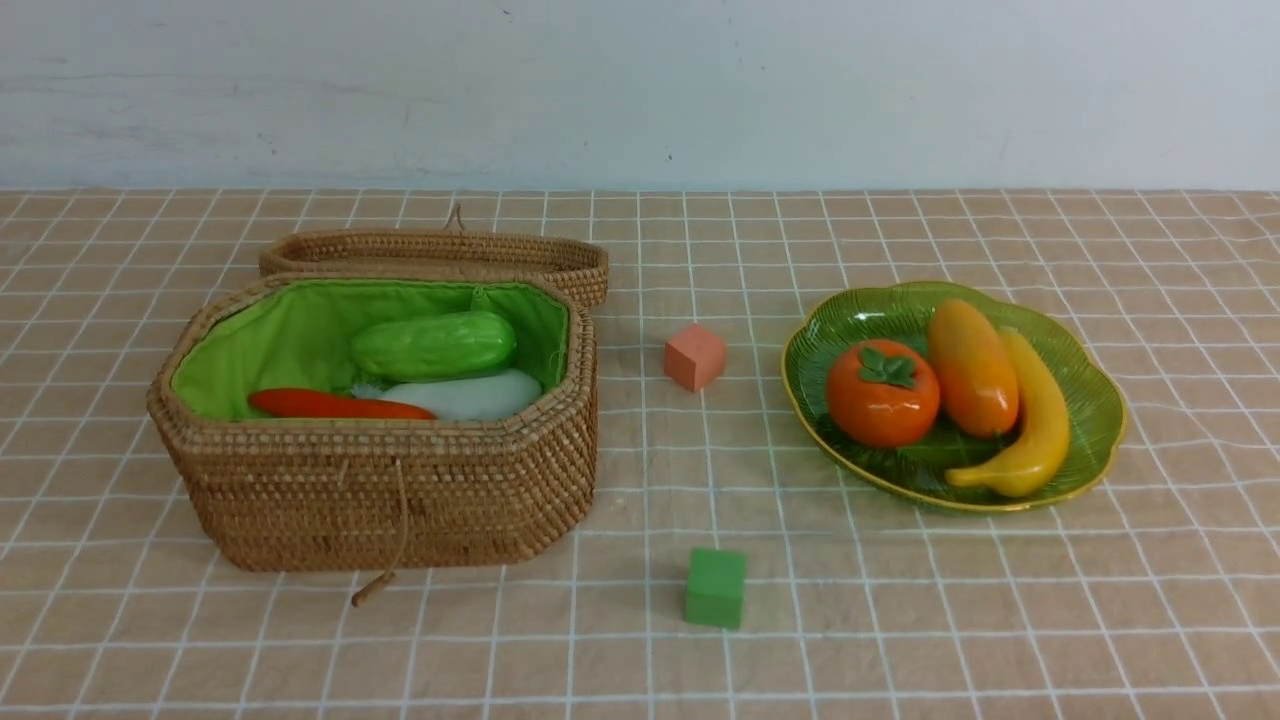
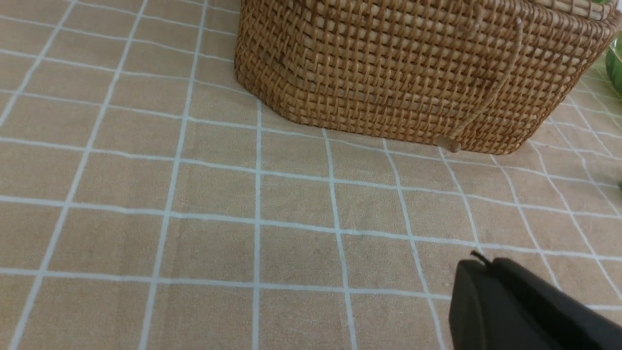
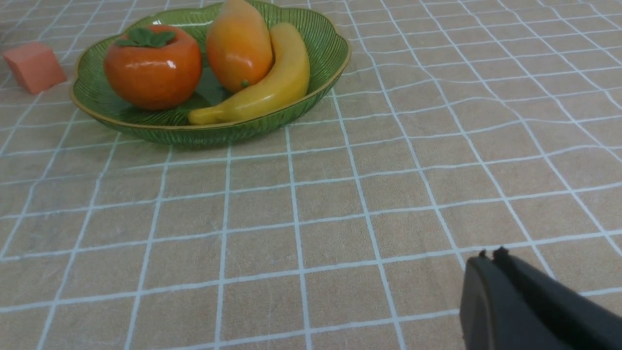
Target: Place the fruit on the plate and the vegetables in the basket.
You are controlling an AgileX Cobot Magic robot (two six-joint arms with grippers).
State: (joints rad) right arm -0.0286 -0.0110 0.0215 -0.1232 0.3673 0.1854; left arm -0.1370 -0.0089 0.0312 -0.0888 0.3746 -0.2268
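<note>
Toy produce is seen sorted on a tan tablecloth [image 1: 900, 600] ruled with white grid lines. On the robot's left, an octagonal wicker basket [image 1: 400, 490] lined with bright green cloth is shown with its woven lid [image 1: 440, 255] folded back behind it; a light green gourd [image 1: 433, 345], a white radish [image 1: 470, 397] and a red-orange carrot [image 1: 335, 405] are visible inside, the gourd lying on top of the radish. An eggplant cannot be made out among them. On the right, a green glass plate [image 1: 1095, 400] with a scalloped yellow rim is filled with a persimmon [image 1: 882, 392], a mango [image 1: 972, 368] and a banana [image 1: 1030, 425], laid side by side and touching. A salmon cube [image 1: 695, 356] is set between basket and plate, and a green cube [image 1: 716, 587] is placed nearer the camera, well apart from both. Neither arm is caught in the front view. The left gripper [image 2: 478, 265] is seen low over bare cloth near the basket's side wall, its fingers pressed together and holding nothing. The right gripper [image 3: 491, 256] is likewise pictured over bare cloth, apart from the plate, its fingers closed on nothing.
</note>
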